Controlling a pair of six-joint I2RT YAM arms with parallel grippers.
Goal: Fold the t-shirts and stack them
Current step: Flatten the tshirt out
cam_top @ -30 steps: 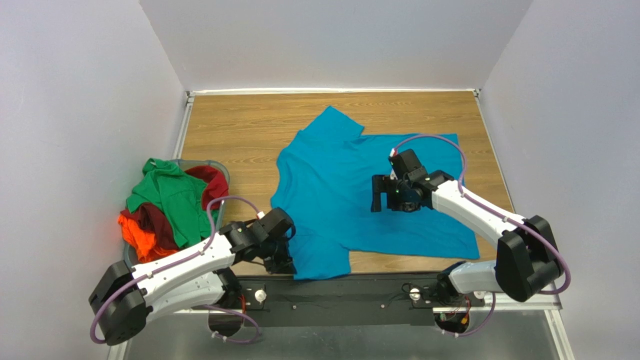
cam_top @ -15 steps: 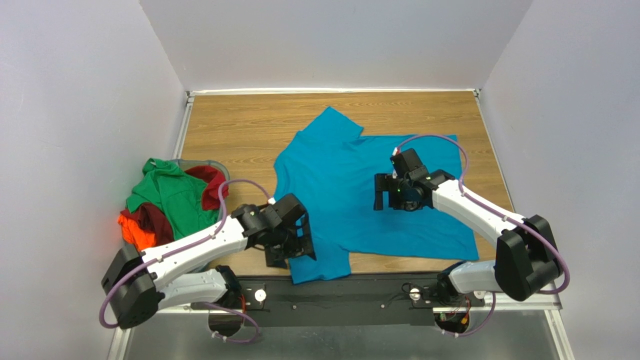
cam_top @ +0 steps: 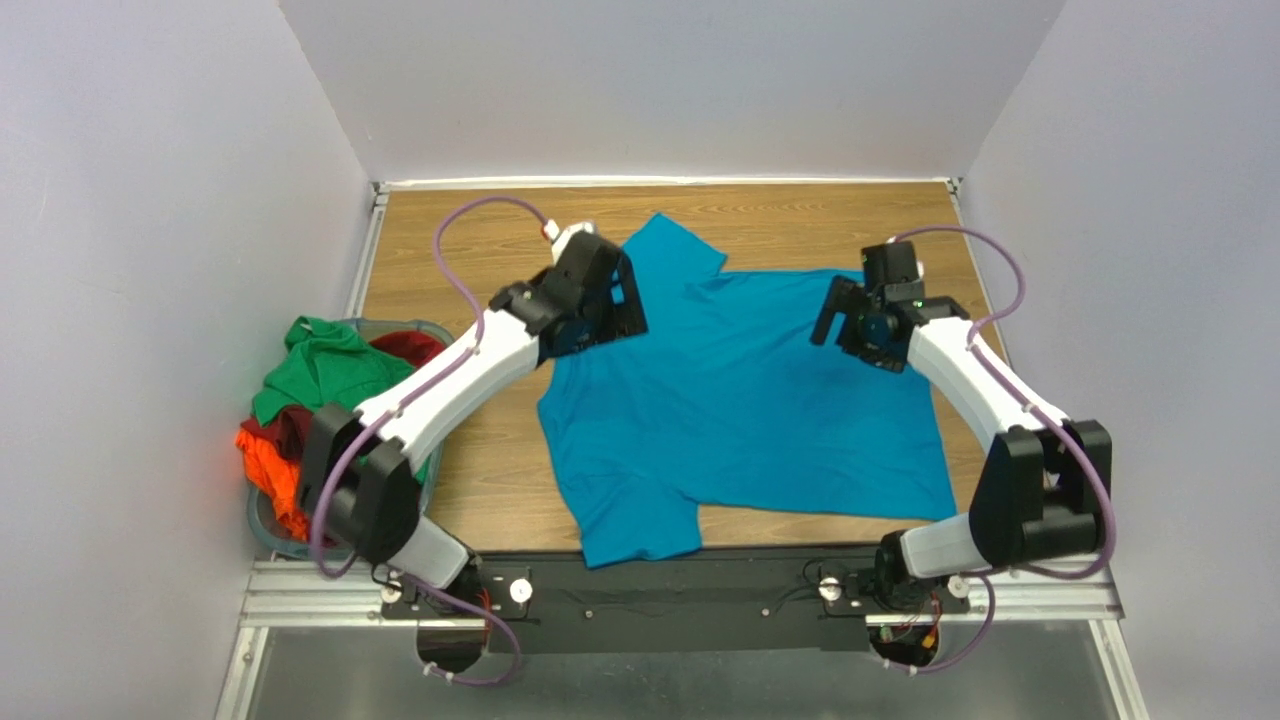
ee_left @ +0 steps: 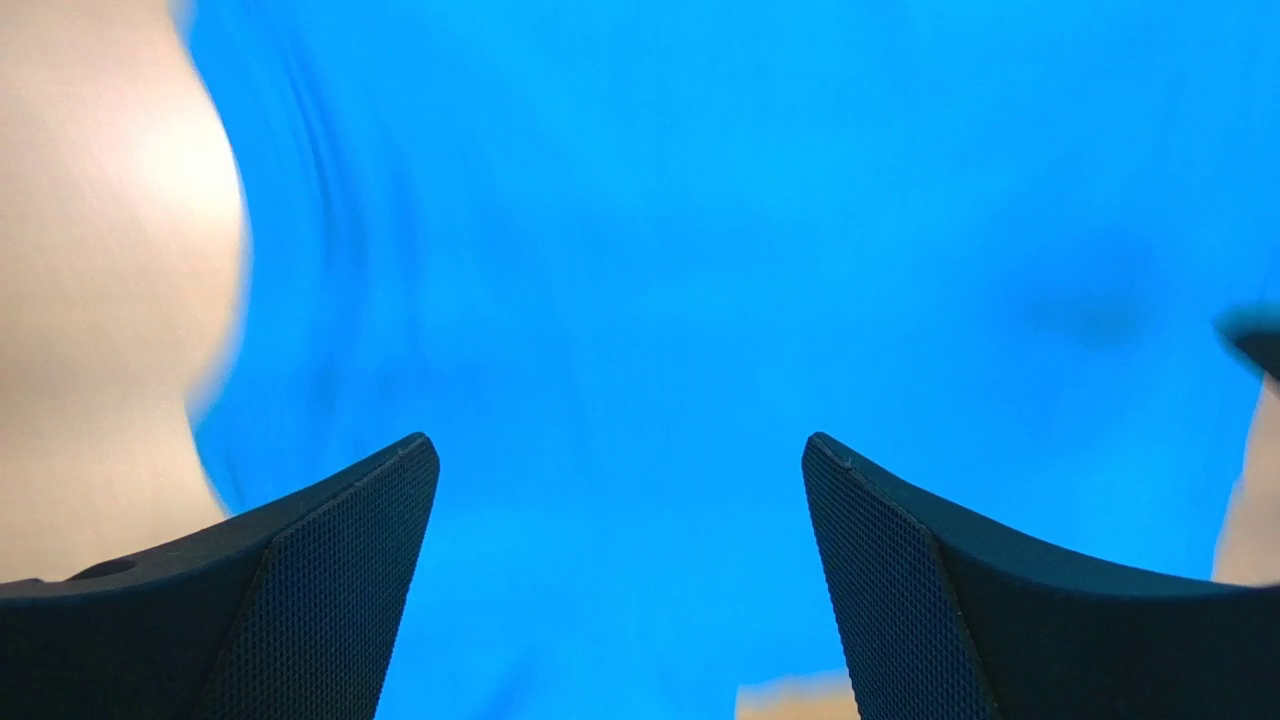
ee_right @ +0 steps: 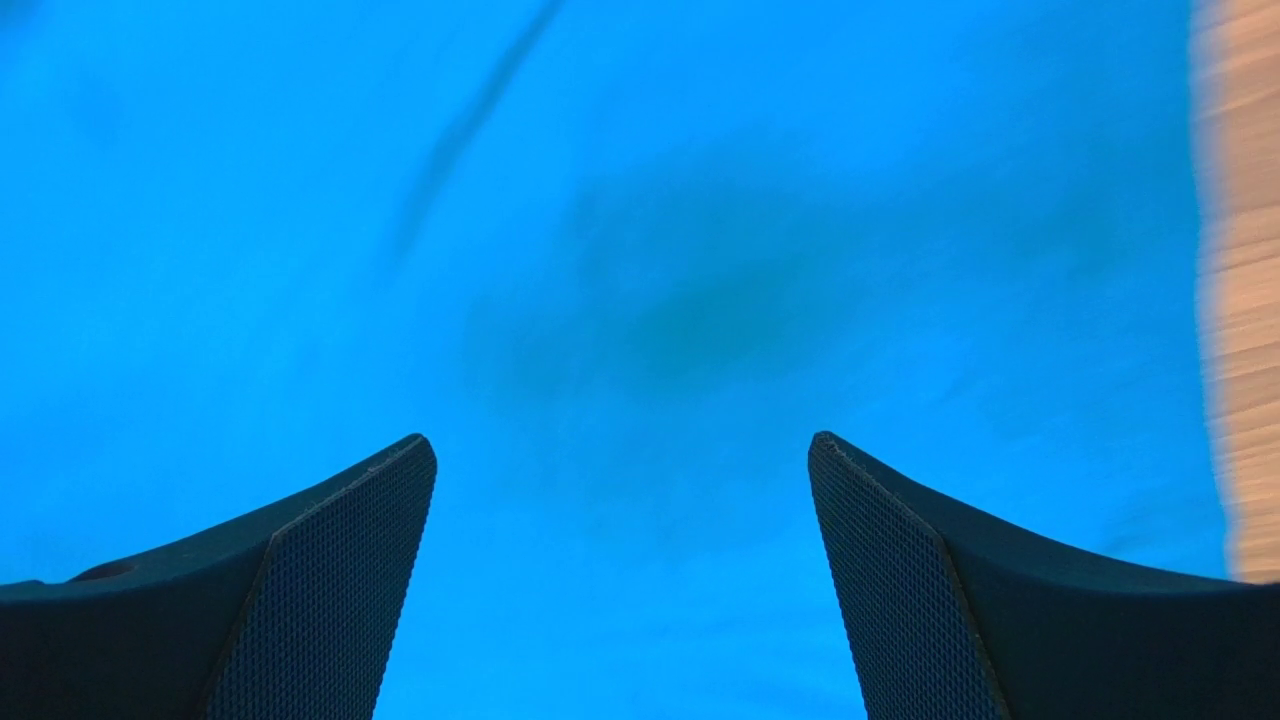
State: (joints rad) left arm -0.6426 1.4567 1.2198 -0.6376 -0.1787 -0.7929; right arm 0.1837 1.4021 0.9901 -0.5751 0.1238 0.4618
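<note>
spread t-shirt (cam_top: 736,405): table (cam_top: 451,240) centre | basket (cam_top: 425,329): left of it | 3 t-shirts (cam_top: 338,398): in basket

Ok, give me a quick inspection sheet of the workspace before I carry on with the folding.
surface: wooden table, bare wood showing around the spread shirt.
job's things: teal-blue t-shirt laid out mid-table, unfolded; green t-shirt, dark red t-shirt and orange t-shirt heaped in the basket at the left edge.
clutter: nothing seen.
grippers: left gripper open over the teal shirt's far-left part; right gripper open over its far-right part; neither holds cloth.
cables: purple cables loop along both arms; no snag seen.
surroundings: plain walls on three sides; metal rail at the near edge.
</note>
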